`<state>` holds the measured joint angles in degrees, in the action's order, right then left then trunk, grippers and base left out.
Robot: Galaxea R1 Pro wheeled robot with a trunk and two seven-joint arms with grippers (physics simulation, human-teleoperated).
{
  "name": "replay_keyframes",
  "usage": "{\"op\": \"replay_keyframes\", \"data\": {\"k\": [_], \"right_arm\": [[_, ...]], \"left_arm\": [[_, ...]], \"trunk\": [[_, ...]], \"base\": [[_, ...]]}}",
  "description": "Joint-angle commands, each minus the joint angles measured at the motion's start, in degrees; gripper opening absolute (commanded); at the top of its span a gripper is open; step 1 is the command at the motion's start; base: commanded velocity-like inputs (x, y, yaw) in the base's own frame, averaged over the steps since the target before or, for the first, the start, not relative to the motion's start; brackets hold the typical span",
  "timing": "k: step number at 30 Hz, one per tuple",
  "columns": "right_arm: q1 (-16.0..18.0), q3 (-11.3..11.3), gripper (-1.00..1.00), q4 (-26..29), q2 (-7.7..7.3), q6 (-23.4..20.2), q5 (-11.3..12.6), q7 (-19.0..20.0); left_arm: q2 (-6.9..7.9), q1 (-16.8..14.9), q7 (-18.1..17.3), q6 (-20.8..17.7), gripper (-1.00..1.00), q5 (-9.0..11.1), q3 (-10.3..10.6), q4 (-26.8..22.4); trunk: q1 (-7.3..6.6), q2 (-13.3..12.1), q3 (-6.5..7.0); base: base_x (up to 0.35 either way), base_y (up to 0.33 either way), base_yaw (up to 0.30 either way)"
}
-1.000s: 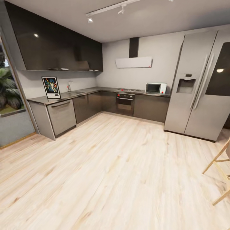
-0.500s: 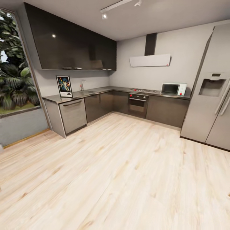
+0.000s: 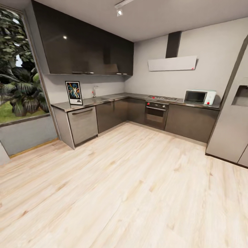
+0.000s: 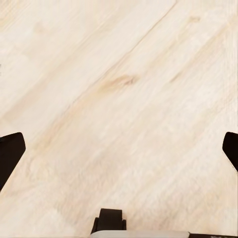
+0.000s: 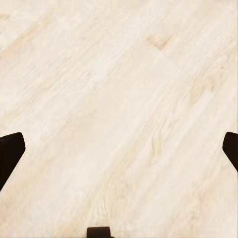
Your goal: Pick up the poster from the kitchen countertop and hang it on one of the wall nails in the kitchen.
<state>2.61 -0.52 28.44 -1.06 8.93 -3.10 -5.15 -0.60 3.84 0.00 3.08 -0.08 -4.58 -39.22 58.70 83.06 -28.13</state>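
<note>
Since a second earlier the whole head view had swung left, a turn of the camera and not of the furniture: the window with its green plants (image 3: 19, 69) took up more of the picture's left side and the tall grey fridge (image 3: 234, 117) slid to the right edge. From the head camera, the upright black-framed Star Wars poster (image 3: 74, 93) stood on the left end of the smooth grey worktop (image 3: 89, 102), against the pale wall and under the dark glossy wall cabinets (image 3: 86, 48), with the chrome tap (image 3: 94, 91) just beside it. Farther along sat the hob (image 3: 163, 98) and the white microwave (image 3: 199, 97). Pale wooden floor (image 3: 131, 186) lay between robot and cabinets.

At the left wrist, the left end effector (image 4: 119, 148) hung over the floor planks, its dark fingertips (image 4: 10, 153) spread wide with nothing between them.

At the right wrist, the right end effector (image 5: 119, 148) was likewise spread, empty, above the floor.
</note>
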Motion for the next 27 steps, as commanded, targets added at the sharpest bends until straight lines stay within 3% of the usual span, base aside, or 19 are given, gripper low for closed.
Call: {"op": "replay_keyframes", "data": {"k": [1,18,27], "right_arm": [[0.0,-0.1,1.00,0.0,-0.01,0.1,-0.3,-0.3],[0.0,-0.1,1.00,0.0,0.01,2.4,-0.4,-0.5],[0.0,-0.2,1.00,-0.2,-0.41,2.3,-0.4,-0.1]], "left_arm": [[-0.04,0.0,0.0,0.1,1.00,0.0,-0.2,-0.1],[-0.02,0.0,0.0,0.2,1.00,0.0,-0.2,-0.1],[-0.02,0.0,0.0,0.1,1.00,0.0,-0.2,-0.1]], "trunk": [[0.03,0.0,-0.05],[0.03,0.0,-0.40],[0.03,0.0,-0.49]], "base": [[0.315,-0.124,0.243],[0.315,-0.138,0.271],[0.312,-0.173,0.069]]}}
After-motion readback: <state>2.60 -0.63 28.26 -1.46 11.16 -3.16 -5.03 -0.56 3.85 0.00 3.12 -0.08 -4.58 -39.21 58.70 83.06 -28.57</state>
